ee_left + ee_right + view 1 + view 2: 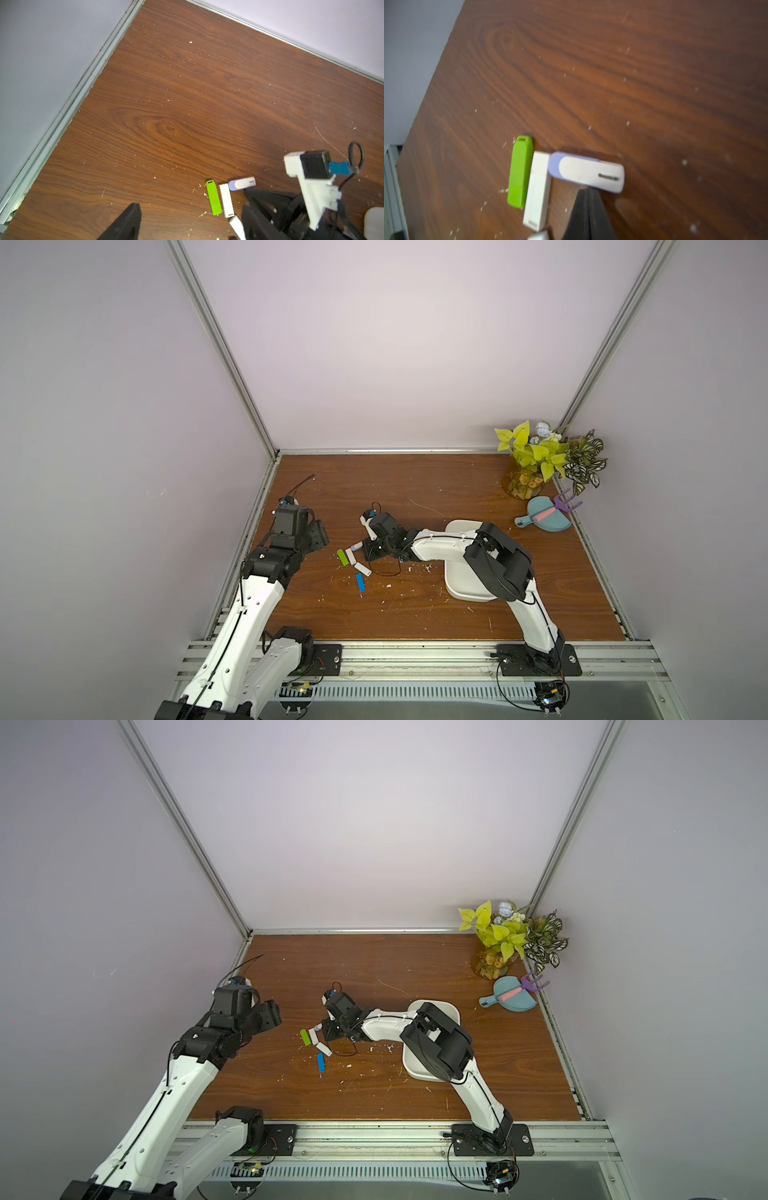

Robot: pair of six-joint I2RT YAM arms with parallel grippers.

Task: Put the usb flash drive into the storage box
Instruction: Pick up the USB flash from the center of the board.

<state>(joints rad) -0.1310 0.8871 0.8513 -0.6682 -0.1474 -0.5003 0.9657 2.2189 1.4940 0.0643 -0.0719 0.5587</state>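
Several usb flash drives lie together left of centre on the wooden table: a green one [342,557] [521,172], a white one [350,556] [537,191], a white-and-lilac one [355,548] [587,172], another white one [363,569] and a blue one [360,582]. My right gripper [588,190] is shut and empty. Its tip sits at the edge of the white-and-lilac drive. My left gripper [322,535] hangs open and empty, left of the drives. The white storage box [459,587] [415,1071] lies to the right, partly hidden under my right arm.
A potted plant [536,456] stands in the far right corner. A teal dustpan [544,516] with a pink brush lies in front of it. White crumbs [426,568] are scattered over the wood. Walls enclose the table on three sides.
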